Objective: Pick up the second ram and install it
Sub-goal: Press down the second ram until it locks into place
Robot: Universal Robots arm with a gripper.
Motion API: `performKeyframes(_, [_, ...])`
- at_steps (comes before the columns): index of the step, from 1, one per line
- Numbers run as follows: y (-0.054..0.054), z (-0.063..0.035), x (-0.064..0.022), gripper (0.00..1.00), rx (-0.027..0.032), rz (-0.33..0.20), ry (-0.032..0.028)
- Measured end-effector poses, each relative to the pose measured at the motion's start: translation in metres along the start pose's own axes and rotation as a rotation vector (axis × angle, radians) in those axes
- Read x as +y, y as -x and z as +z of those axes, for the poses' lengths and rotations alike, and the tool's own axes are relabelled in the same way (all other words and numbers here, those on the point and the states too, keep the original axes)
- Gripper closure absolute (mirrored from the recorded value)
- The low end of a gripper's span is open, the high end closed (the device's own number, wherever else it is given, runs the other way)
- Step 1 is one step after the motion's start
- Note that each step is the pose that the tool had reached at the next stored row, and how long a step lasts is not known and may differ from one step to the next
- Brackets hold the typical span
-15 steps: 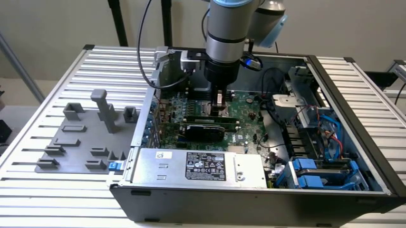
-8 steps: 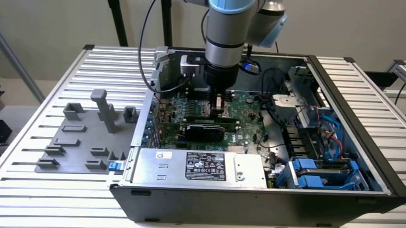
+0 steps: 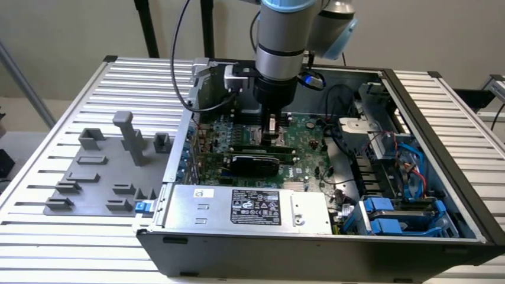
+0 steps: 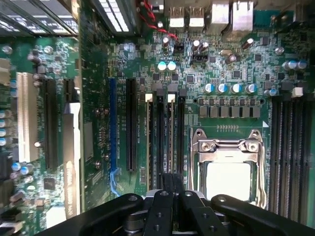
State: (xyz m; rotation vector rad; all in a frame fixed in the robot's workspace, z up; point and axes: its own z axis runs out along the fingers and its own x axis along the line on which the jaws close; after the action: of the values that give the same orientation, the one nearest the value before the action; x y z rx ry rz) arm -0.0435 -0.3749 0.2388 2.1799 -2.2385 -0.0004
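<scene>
Pincer [image 4: 170, 181]: clenched, the two black fingertips pressed flat together with nothing between them. In the wrist view I see them pointing straight down at the motherboard [image 4: 98, 73].

Directly below the tips runs a thin pale edge, which I take to be the second ram [image 4: 171, 132] seen edge-on. It stands in a memory slot that ends in a white latch [image 4: 171, 98] at the far end. I cannot tell whether the tips touch its top edge or sit just above it.

A like pale edge with its own white latch, the neighbouring stick [image 4: 149, 132], stands just beside it. Black slots [image 4: 160, 132] lie between and alongside the two.

On the other side of this slot group I note the CPU socket [image 4: 229, 169], with its metal frame and bare pale centre.

In the exterior view the pincer [image 3: 272, 131] hangs upright from the arm [image 3: 282, 35], low inside the open computer case [image 3: 442, 148], over the middle of the board. A long expansion card [image 3: 251, 158] lies across the board just in front of it.

The power supply [image 3: 245, 207] with its label fills the near side of the case. Blue drive caddies [image 3: 391, 218] sit towards the exterior view's right.

Outside the case, on the slatted table [image 3: 47, 248] towards the exterior view's left, lies a grey holder tray [image 3: 91, 183] with upright blocks.
</scene>
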Motion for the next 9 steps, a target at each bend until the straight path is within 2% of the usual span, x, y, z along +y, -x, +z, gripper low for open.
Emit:
performKeyframes(2, [-0.0001, -0.0065, -0.0002, 0.89, 0.0000, 0.000, 0.0025])
performKeyframes(9, [-0.0001, -0.0067, -0.0005, 0.89, -0.0001, 0.000, 0.0028])
